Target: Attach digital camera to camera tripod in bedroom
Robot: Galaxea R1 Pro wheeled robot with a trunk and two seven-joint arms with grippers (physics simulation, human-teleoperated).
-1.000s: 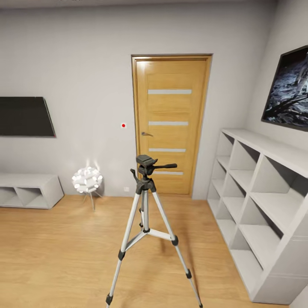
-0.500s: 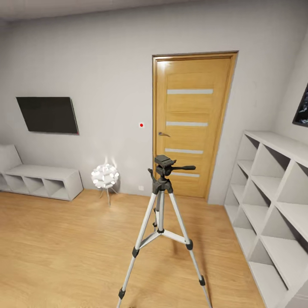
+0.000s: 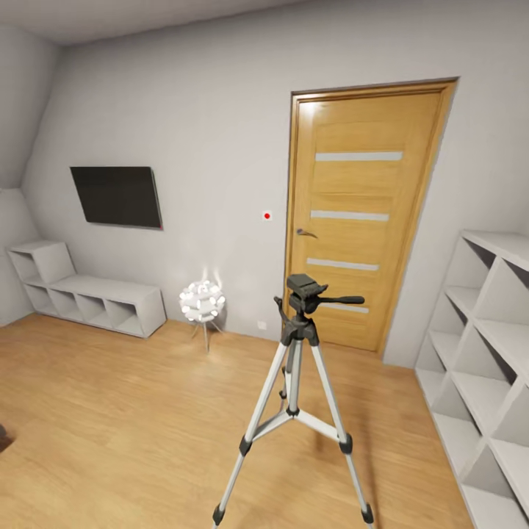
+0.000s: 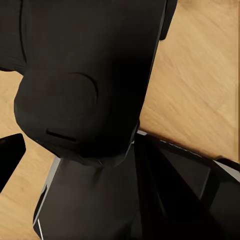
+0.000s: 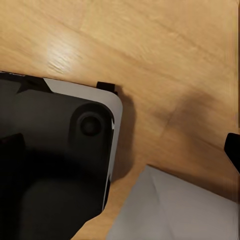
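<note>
The camera tripod (image 3: 297, 382) stands on the light wood floor in the middle of the bedroom, in front of the oak door (image 3: 360, 213). Its silver legs are spread and its black head (image 3: 306, 285) carries nothing, with the side handle (image 3: 344, 300) pointing right. The digital camera is out of view. In the left wrist view my left gripper (image 4: 120, 162) hangs over my own black body, one fingertip (image 4: 10, 160) at the picture's edge. In the right wrist view my right gripper (image 5: 120, 150) is above the floor and my base, one fingertip (image 5: 233, 150) at the edge. Both look open and hold nothing.
White cubby shelves (image 3: 485, 345) line the right wall. A low white shelf unit (image 3: 88, 297) sits under the black wall TV (image 3: 117, 196). A white spiky-ball lamp (image 3: 202, 303) stands by the back wall. A small red dot (image 3: 267, 215) marks the wall beside the door.
The head view has swung left: the tripod, door and shelves slid right in the picture, the framed wall picture left the view, and more of the left wall came in. The tripod itself stayed put.
</note>
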